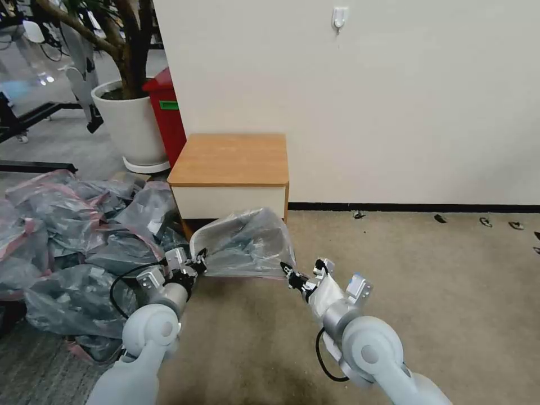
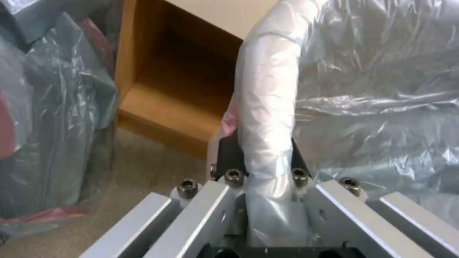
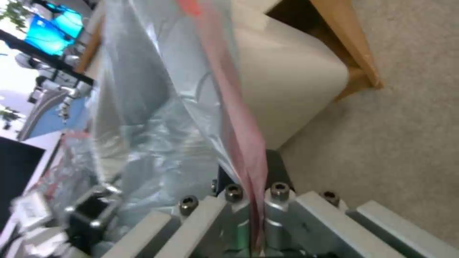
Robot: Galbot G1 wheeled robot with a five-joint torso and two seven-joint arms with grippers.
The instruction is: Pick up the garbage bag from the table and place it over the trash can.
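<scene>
Two grippers: you have the left gripper and the right gripper each pinching the bag's edge.
Garbage bag: thin, crinkly, translucent grey, stretched over the cream trash can, seemingly covering its rolled rim.
Table: smooth light-brown wood, just behind.

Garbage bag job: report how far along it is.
Done: the garbage bag is off the table, stretched over the trash can. In hand: the left gripper clamps bag plastic over the can's rim; the right gripper pinches the pink band. Left: the right corner looks unseated, and both must release.
</scene>
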